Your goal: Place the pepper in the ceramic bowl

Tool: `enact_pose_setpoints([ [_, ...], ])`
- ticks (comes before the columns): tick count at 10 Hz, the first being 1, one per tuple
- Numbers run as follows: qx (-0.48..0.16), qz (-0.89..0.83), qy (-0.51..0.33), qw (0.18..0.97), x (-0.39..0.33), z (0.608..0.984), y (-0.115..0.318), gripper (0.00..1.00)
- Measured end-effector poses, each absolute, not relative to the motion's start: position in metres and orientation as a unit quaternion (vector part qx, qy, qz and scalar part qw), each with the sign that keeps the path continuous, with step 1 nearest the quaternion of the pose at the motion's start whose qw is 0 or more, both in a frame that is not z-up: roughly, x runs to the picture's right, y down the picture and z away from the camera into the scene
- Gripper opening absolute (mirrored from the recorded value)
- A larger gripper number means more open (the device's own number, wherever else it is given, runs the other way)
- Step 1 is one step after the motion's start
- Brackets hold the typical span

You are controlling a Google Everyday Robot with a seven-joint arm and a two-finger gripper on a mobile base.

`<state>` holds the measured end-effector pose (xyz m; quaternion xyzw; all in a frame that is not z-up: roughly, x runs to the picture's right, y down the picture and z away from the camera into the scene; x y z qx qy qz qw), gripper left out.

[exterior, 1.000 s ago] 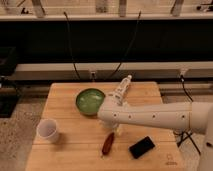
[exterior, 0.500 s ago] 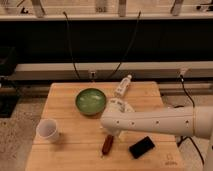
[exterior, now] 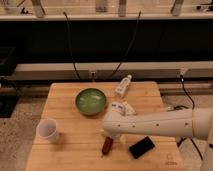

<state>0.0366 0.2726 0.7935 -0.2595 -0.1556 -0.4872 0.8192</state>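
Camera view looks down on a wooden table [exterior: 65,155]. A white arm [exterior: 165,122] crosses from 3 o'clock, its gripper [exterior: 109,136] hidden just above the pepper [exterior: 106,146] near the front edge; cannot tell its grip. Ceramic bowl [exterior: 91,101] sits at 11 o'clock from the pepper. Black phone [exterior: 142,147] lies right, white cup [exterior: 47,131] left with open wood between.

A: Is the scene bright?

B: Only moderately. The light falls from above on the wooden table [exterior: 65,100]. The wall across the upper frame is dark.

A: Any shadows or glare?

B: A soft shadow lies beside the white cup [exterior: 47,130], and the ceramic bowl [exterior: 91,101] has a pale shine inside. The gripper [exterior: 107,139] is at lower centre, at the pepper [exterior: 106,146], and the wood is darker there.
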Motion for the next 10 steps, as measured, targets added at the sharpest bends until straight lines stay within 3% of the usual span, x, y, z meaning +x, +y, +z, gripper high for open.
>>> enact_pose_setpoints([
  [8,-0.261,-0.501,-0.16,0.81,0.03,0.799,0.289,0.8],
  [10,-0.26,-0.504,-0.161,0.807,0.029,0.799,0.291,0.65],
])
